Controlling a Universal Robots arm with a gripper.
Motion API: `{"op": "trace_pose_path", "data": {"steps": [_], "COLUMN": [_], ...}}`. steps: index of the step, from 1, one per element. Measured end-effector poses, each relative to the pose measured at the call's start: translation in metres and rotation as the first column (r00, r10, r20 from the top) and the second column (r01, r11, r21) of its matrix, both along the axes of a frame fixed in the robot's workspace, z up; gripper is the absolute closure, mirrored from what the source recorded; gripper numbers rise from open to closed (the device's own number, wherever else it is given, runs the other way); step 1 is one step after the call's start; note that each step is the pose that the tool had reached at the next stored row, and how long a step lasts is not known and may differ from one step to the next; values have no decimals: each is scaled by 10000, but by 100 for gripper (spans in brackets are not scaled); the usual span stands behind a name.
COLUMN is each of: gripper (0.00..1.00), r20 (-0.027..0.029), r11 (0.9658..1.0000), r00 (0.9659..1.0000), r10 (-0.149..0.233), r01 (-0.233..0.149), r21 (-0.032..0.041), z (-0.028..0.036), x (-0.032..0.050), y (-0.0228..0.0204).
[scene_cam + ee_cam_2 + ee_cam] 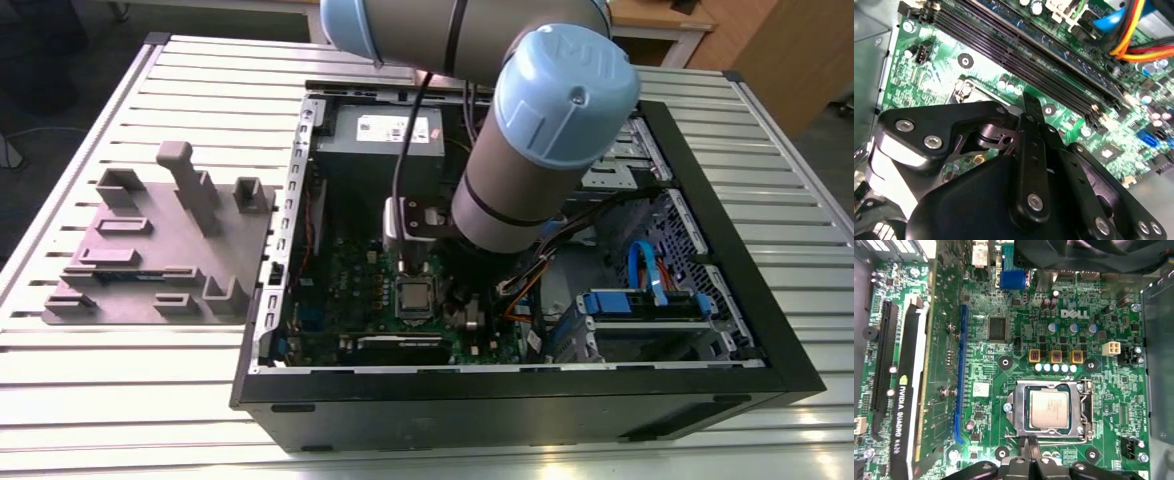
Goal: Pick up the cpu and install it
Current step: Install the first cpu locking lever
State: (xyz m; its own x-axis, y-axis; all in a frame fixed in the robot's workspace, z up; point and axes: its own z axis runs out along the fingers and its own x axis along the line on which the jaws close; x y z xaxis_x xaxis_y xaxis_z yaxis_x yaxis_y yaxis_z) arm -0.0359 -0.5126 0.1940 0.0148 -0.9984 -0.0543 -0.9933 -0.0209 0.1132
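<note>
The cpu (1049,409), a flat square with a dull silver-grey metal top, lies inside the shiny steel socket frame (1085,412) on the green motherboard (985,360). In the exterior view it sits at the lower centre of the frame. The black end effector (1030,441) hangs just beside the socket, its two narrow fingers pressed together, pinching nothing. The black computer case (534,405) lies open on the ribbed aluminium tabletop (120,385).
</note>
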Motion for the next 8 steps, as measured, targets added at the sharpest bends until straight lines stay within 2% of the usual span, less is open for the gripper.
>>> {"op": "trace_pose_path", "data": {"steps": [4,8], "gripper": [90,90], "r20": [0,0], "r11": [10000,10000], "r00": [10000,10000], "r10": [0,1], "r01": [0,-1], "r21": [0,3], "z": [84,96], "x": [0,0], "y": [0,1]}}
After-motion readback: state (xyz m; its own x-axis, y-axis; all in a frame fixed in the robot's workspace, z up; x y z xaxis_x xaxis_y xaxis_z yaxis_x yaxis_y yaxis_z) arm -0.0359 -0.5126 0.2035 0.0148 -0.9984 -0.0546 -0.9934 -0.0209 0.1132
